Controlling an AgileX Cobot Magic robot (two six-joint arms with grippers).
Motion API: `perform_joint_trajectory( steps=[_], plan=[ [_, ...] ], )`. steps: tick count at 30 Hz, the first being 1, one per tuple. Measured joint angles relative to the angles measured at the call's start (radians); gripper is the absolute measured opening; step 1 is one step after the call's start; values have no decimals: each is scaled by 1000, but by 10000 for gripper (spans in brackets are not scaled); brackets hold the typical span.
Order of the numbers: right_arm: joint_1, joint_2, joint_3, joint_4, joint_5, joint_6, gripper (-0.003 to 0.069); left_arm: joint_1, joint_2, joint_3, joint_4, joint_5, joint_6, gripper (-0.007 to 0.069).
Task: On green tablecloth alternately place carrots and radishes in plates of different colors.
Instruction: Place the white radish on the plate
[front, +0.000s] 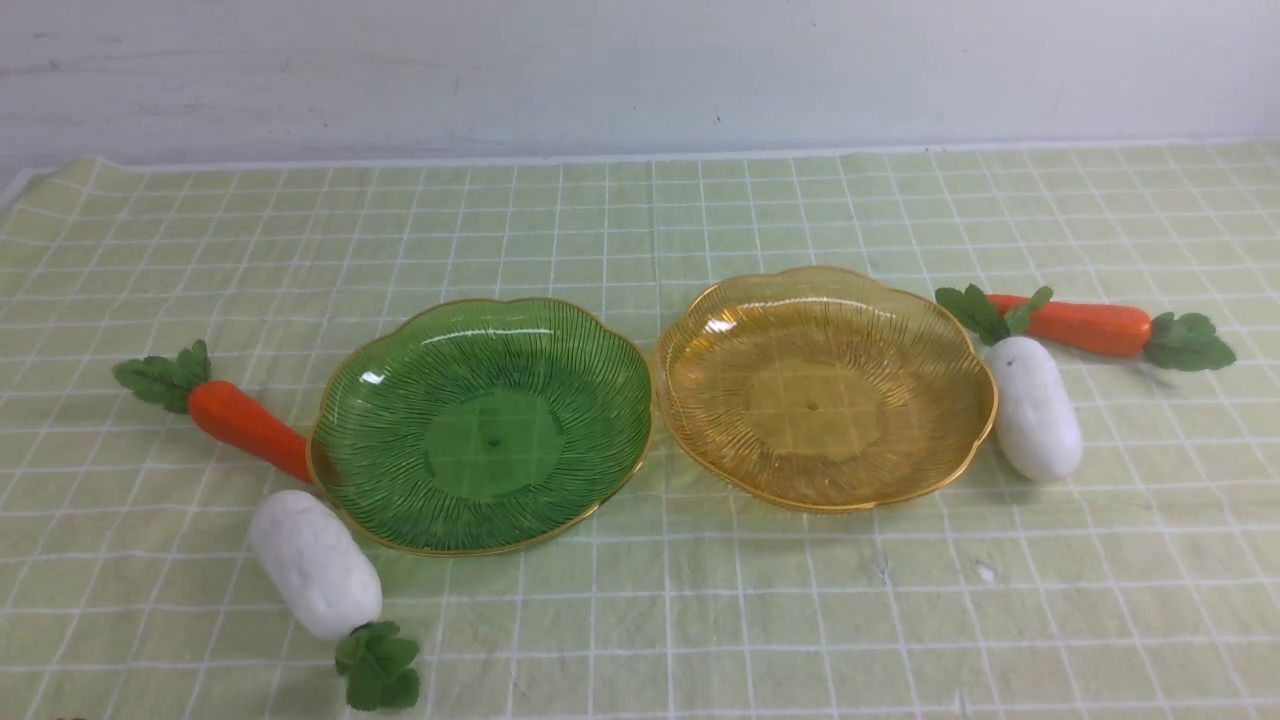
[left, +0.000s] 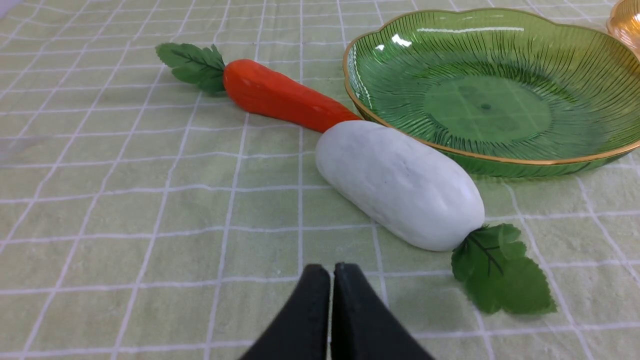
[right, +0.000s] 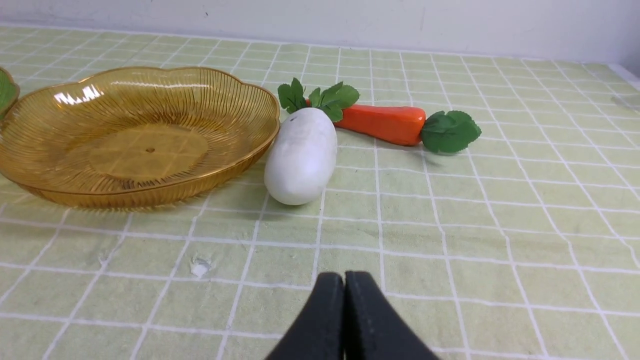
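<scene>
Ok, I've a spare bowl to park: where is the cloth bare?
Free: the green tablecloth behind the green plate and amber plate, and the near strip before the amber one. Crowded: beside green, the left carrot and left radish; beside amber, the right carrot and right radish.

Ahead of me a plain off-white wall (front: 640, 70), faintly scuffed, a few small dark specks, thin white strip (front: 400, 161) along its foot, soft even light, weak shadows.
</scene>
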Motion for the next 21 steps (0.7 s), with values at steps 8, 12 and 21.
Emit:
perform_joint_trajectory(
  steps=[8,12,21],
  plan=[
    [0,0,0,-5,0,-1,-14,0,0,0,-5,-11,0,-8],
    [0,0,2,75,-24,36,-14,0,0,1,-199,-65,-110,-8],
    [0,0,4,674,-65,252,-14,0,0,1,-870,-104,-359,-8]
  ],
)
